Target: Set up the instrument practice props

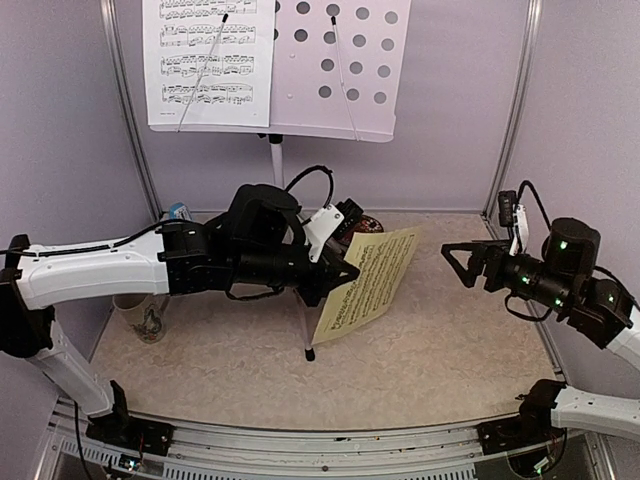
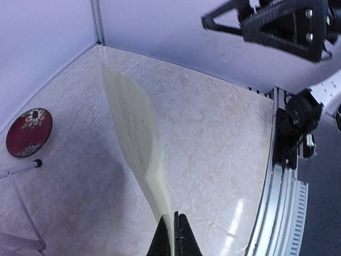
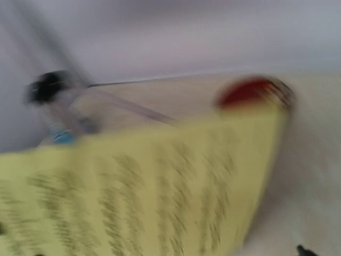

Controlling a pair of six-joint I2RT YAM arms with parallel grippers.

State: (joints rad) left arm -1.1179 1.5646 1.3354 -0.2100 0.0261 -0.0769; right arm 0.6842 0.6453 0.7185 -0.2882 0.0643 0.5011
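Note:
The white perforated music stand (image 1: 340,70) stands at the back on a silver tripod (image 1: 277,160). The white music sheet (image 1: 210,60) rests on the stand's left half. My left gripper (image 1: 345,272) is shut on the left edge of the yellow music sheet (image 1: 372,278) and holds it tilted above the table. In the left wrist view the sheet (image 2: 136,138) runs edge-on from the shut gripper (image 2: 174,226). My right gripper (image 1: 455,265) hovers open to the right of the sheet, apart from it. Its blurred view is filled by the yellow sheet (image 3: 160,186). A small blue piece of the metronome (image 1: 178,210) shows behind my left arm.
A red round plate (image 1: 365,222) lies behind the yellow sheet and also shows in the left wrist view (image 2: 29,132). A patterned mug (image 1: 150,318) stands under my left arm. A tripod foot (image 1: 309,354) rests mid-table. Walls enclose the back and sides.

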